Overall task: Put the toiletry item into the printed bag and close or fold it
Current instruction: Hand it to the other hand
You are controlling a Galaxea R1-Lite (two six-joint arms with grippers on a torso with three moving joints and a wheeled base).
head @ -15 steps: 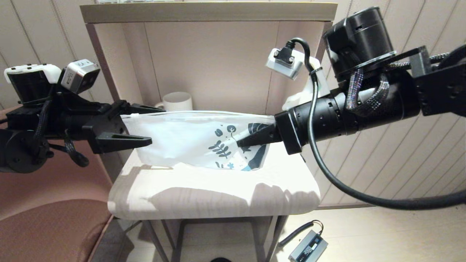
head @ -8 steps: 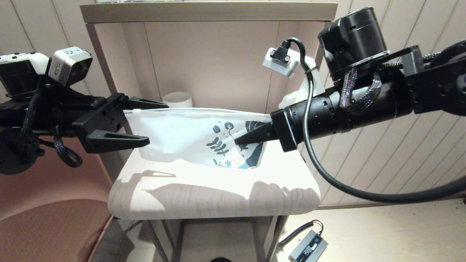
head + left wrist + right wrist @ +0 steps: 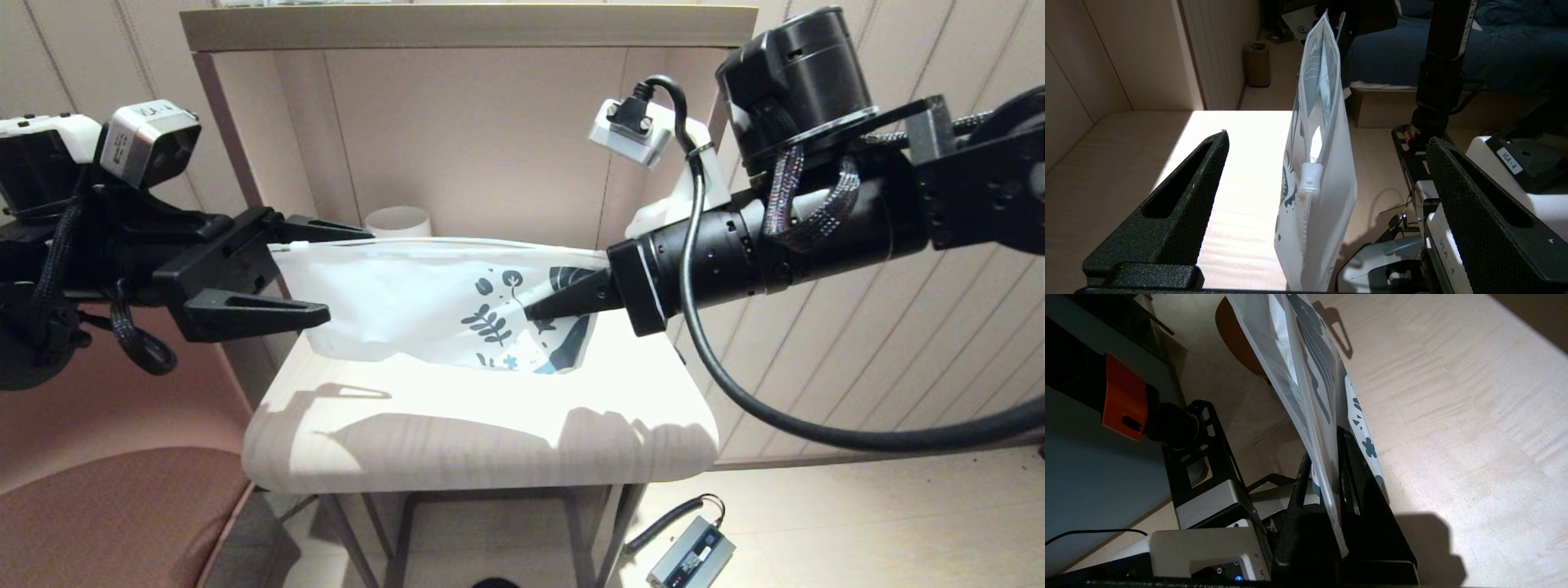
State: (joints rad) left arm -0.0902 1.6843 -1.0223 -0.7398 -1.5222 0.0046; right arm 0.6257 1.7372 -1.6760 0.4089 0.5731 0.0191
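Mug (image 3: pixel 397 221) behind printed bag (image 3: pixel 408 302); tabletop (image 3: pixel 482 425) front open.

Left gripper (image 3: pixel 326 273) reaches in from left, level, fingers spread wide apart. Right gripper (image 3: pixel 535 311) extends from right, angled slightly down, fingers pinched together on printed bag (image 3: pixel 408 302).

Bright overhead glare on the table (image 3: pixel 490 408); hard arm shadows; dim, curved edges
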